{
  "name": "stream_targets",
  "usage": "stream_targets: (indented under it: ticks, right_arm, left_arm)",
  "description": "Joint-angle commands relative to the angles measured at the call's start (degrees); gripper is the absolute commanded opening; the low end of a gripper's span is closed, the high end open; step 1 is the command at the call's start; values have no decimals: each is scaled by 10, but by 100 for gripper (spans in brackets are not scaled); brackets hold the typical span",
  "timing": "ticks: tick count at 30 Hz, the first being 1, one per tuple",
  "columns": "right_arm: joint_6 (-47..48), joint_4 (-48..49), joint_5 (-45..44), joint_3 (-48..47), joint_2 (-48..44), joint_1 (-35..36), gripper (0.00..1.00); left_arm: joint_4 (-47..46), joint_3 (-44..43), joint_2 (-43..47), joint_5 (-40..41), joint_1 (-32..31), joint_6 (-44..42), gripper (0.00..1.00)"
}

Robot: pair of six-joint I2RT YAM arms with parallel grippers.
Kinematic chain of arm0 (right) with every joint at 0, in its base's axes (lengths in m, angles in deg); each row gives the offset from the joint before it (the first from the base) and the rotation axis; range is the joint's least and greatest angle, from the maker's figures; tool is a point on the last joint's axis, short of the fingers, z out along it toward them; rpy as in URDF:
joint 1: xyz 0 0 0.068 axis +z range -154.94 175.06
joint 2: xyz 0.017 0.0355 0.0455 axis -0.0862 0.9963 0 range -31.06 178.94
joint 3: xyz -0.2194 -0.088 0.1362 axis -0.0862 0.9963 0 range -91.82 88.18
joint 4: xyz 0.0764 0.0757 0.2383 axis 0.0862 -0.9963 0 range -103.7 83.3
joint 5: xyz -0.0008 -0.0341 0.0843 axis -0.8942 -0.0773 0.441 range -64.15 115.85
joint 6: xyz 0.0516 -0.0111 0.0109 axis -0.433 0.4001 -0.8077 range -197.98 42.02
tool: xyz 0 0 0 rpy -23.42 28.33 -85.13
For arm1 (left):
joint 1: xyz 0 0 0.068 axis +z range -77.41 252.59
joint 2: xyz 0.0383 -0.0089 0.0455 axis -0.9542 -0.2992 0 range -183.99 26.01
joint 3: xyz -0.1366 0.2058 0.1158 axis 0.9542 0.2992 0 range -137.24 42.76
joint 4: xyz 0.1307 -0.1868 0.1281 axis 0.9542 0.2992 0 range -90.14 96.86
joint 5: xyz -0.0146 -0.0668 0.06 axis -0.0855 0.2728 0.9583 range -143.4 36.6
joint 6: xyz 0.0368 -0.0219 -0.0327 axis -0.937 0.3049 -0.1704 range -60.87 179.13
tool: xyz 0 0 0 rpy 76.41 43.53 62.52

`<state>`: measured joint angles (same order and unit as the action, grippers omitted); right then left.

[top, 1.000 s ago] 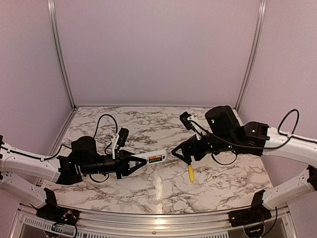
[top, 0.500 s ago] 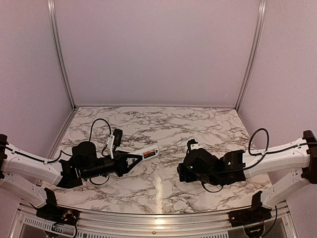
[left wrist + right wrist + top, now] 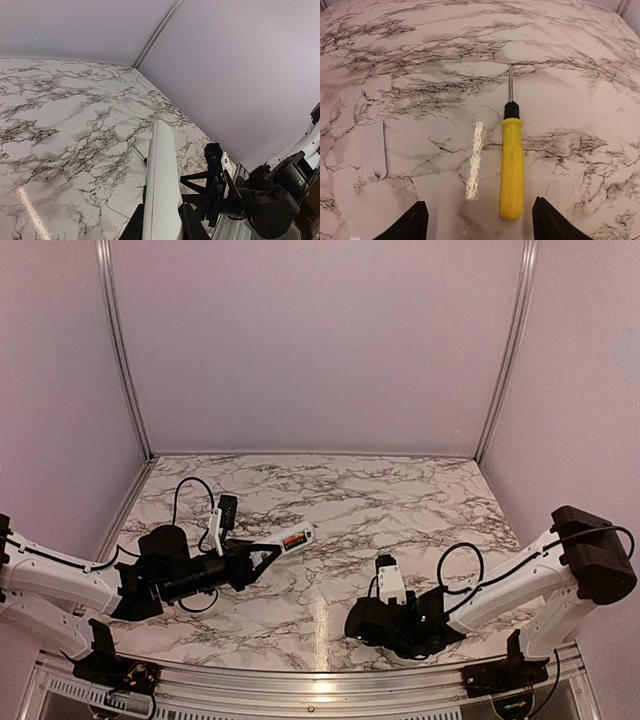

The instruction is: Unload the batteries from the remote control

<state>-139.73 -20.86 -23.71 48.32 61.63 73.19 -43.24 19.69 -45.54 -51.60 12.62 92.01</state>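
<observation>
Ok so from the overhead view: the left claw (image 3: pixel 268 552) is clamped on one end of the small white oblong remote control (image 3: pixel 292 538) and holds it up off the white marble-patterned tabletop (image 3: pixel 400 490), left of centre. The free end points toward the middle and slightly away. There's a little orange-red patch (image 3: pixel 293 540) on its upper face, way too small for me to say what it is. The right arm (image 3: pixel 500 585) is stretched low along the near edge, its black wrist end down close to the tabletop, well apart from the remote.

Left wrist cam: you're looking straight along the remote, edge-on, a long white slab running up from the bottom of the frame. The two black fingers (image 3: pixel 187 226) sit tight on either side of it, so it's definitely gripped. Off to the right you can see the other arm's black joints down by the tabletop edge.

Right wrist cam: the right claw (image 3: pixel 480 226) has its jaws standing well apart with the end of a yellow handle between them, not yet gripped. It's a screwdriver with a yellow plastic handle (image 3: pixel 512 175), black collar and thin metal shaft, flat on the tabletop, tip pointing away from the camera. The butt of the handle sits nearer the right-hand finger, not touching either one. Off to the left lies a small pale flat plate with rounded corners (image 3: pixel 374 150), well clear of the screwdriver.
</observation>
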Motion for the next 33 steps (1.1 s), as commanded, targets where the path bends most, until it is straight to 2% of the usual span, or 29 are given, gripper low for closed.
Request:
stream_targets:
  ticks: [1, 6, 9, 19, 24, 33]
  right_arm:
    - [-107, 67, -103, 67, -5, -1, 67]
    - [-16, 258, -97, 158, -31, -3, 63]
    - [15, 313, -94, 178, -24, -3, 61]
    - [66, 399, -82, 189, 15, -5, 57]
    - [101, 425, -76, 191, 36, -15, 49]
    - [110, 416, -53, 172, 74, -39, 42]
  left_arm:
    - [-23, 8, 14, 5, -2, 3, 0]
    - [-23, 8, 11, 3, -2, 4, 0]
    - [-23, 8, 11, 2, -2, 5, 0]
    - [-23, 11, 15, 0, -2, 6, 0]
    - [-23, 10, 14, 0, -2, 6, 0]
    - [-23, 11, 17, -2, -2, 8, 0]
